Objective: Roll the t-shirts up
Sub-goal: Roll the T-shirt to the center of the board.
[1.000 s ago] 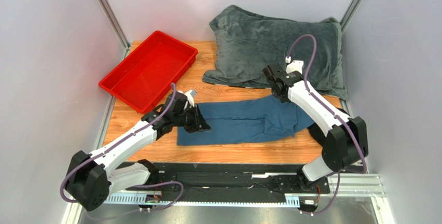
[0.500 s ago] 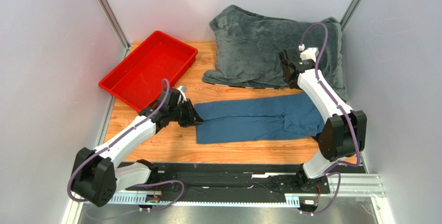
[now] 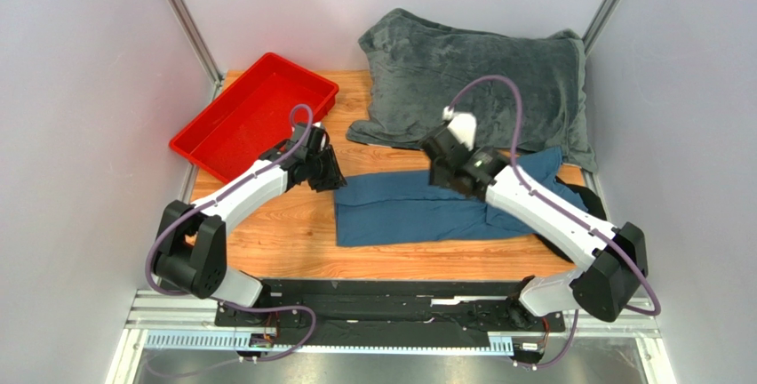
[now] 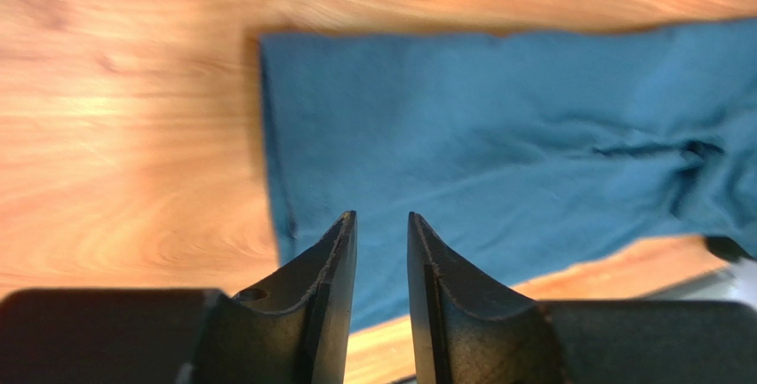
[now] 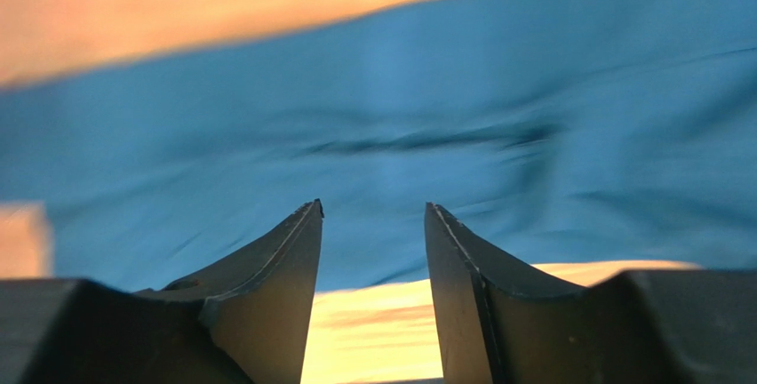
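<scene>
The dark teal-blue t-shirt (image 3: 400, 211) lies folded into a long strip across the wooden table, its right end bunched near the blanket. My left gripper (image 3: 332, 178) hovers at the strip's far-left corner. In the left wrist view (image 4: 382, 217) its jaws stand slightly apart and empty, with the shirt's (image 4: 498, 117) left edge just beyond. My right gripper (image 3: 437, 173) hangs over the far edge of the strip's middle. In the right wrist view (image 5: 373, 208) it is open and empty above the blurred shirt (image 5: 444, 91).
A large grey plush blanket (image 3: 471, 73) covers the back right of the table and touches the shirt's far edge. A red tray (image 3: 253, 122) sits at the back left. Bare wood (image 3: 266, 233) shows left of and in front of the shirt.
The shirt was dragged to the right and its left end let go. My left gripper moved away toward the back. My right arm swung from over the blanket down to the shirt's middle.
</scene>
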